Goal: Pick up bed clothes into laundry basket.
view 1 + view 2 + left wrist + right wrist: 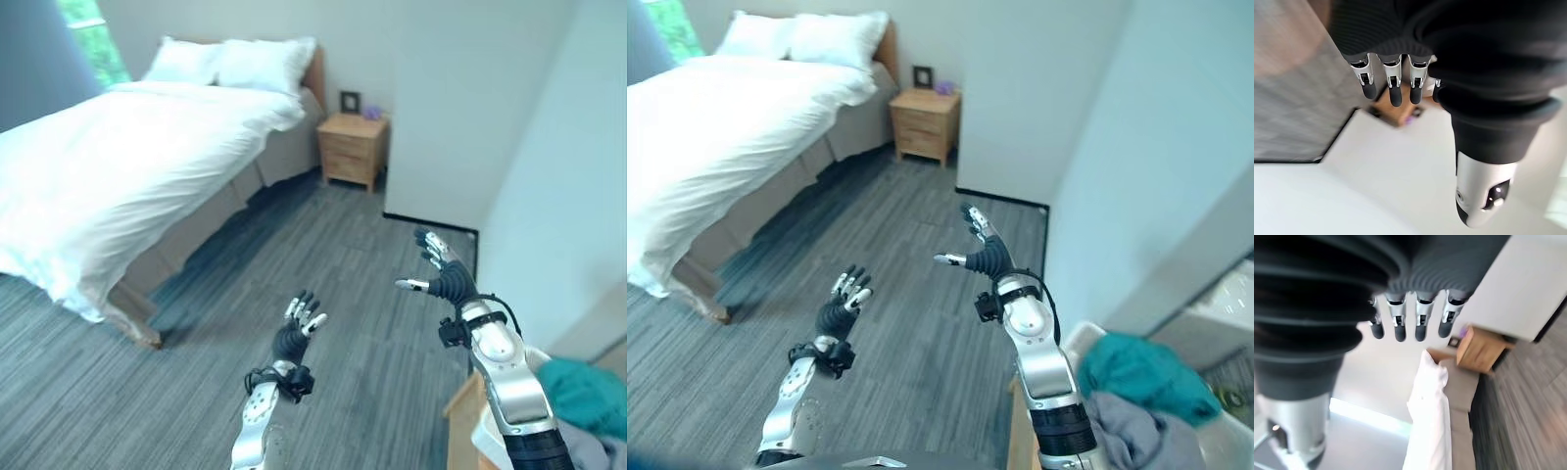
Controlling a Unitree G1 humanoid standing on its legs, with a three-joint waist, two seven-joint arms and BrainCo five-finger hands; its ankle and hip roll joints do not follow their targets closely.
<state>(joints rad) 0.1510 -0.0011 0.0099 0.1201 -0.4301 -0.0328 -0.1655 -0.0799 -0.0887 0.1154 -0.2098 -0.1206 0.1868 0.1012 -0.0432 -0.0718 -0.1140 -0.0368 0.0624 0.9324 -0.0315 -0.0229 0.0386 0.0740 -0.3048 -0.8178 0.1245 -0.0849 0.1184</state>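
Note:
A bed under a white duvet, with white pillows at its head, stands at the left, well away from both hands. At the lower right a white laundry basket holds a teal cloth and a grey cloth. My left hand hovers open over the grey carpet, fingers straight. My right hand is raised higher and to the right, also open with fingers spread, holding nothing. The wrist views show straight fingers of the left hand and fingers of the right with nothing between them.
A wooden nightstand with a small frame and a purple object stands by the bed's head against the wall. A white wall corner juts out on the right. Grey carpet lies between bed and hands.

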